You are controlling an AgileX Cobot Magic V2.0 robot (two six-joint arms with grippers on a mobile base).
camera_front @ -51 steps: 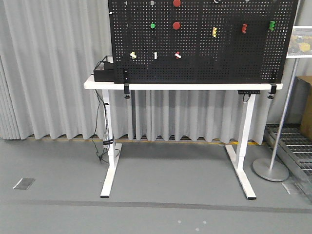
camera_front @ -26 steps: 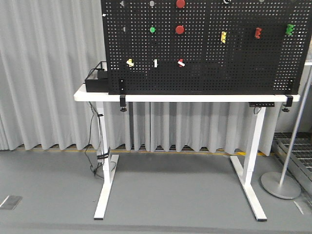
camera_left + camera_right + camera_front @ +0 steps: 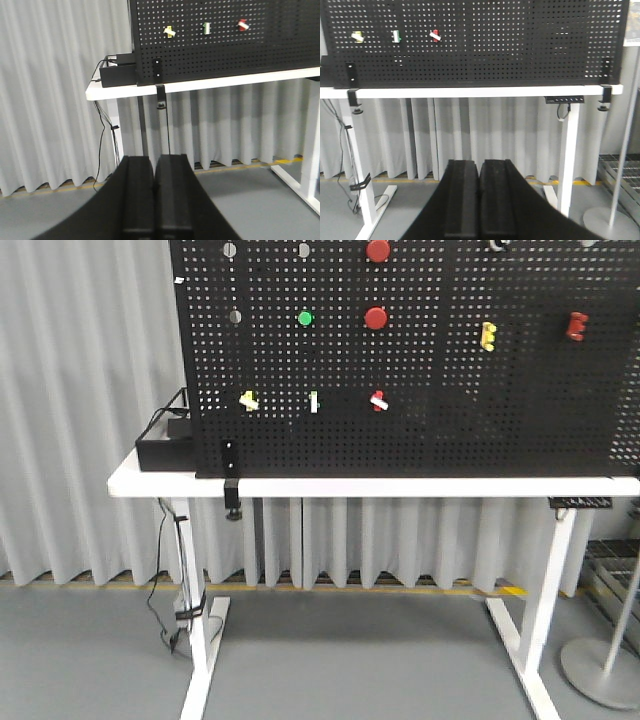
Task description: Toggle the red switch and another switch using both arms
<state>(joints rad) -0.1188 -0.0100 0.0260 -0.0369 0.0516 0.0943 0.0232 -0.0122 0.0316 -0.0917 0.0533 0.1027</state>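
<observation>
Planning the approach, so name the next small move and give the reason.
Probably roll closer to the table. In both wrist views the red switch and the cream-white switch sit small and far above the left gripper and right gripper, whose jaws are closed, well out of reach.

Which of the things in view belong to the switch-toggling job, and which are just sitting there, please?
For the job: red switch; cream-white switch; left gripper; right gripper.
Just there: plain white toggle; round red button; green button; black box.
</observation>
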